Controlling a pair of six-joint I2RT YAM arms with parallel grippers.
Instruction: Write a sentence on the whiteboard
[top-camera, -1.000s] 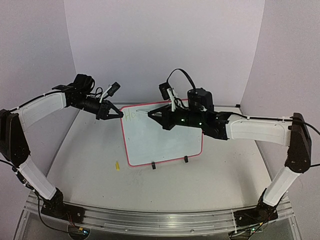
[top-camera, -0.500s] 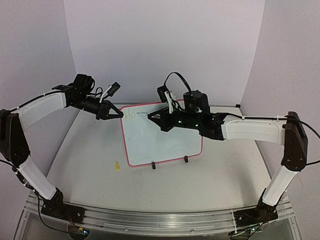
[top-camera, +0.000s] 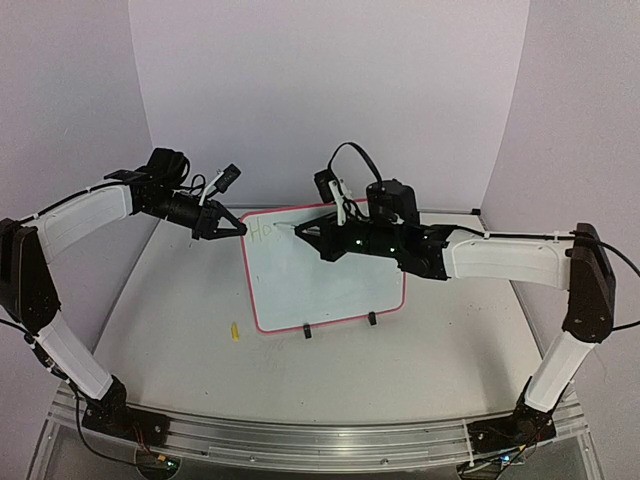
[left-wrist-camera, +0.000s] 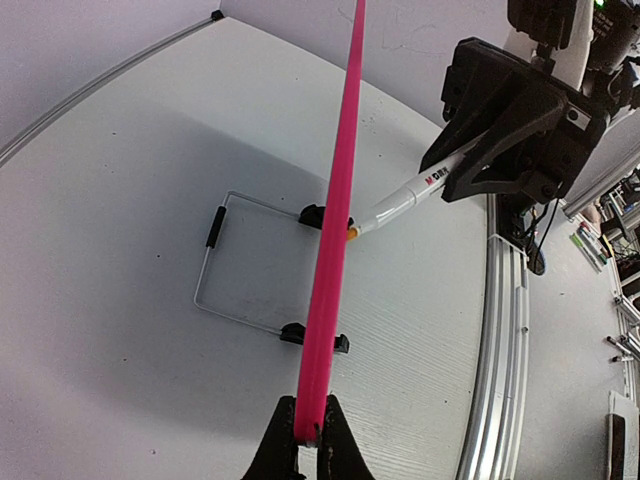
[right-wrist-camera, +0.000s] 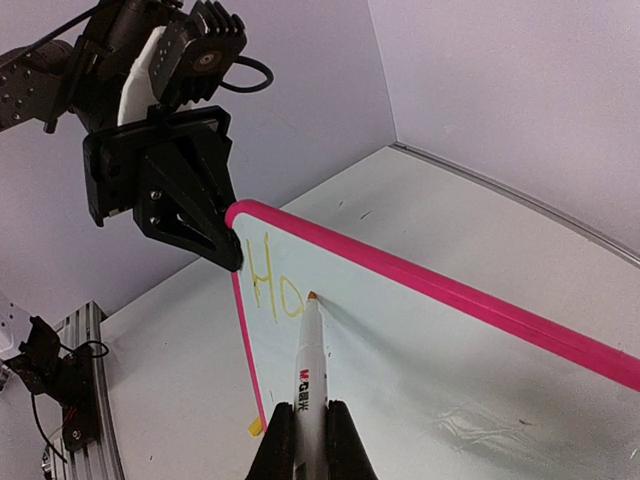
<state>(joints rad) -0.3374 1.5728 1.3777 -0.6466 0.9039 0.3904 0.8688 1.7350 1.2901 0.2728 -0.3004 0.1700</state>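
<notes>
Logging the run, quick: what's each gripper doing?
Left gripper: shut on the whiteboard frame.
Right gripper: shut on the marker.

Lab test cell: plain lilac backdrop walls (top-camera: 330, 90), alu mounting rail (top-camera: 300, 440).

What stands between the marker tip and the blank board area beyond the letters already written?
Nothing visible. The marker tip is at the whiteboard beside "Ho"; the left gripper pinches the frame's corner, off the writing line.
</notes>
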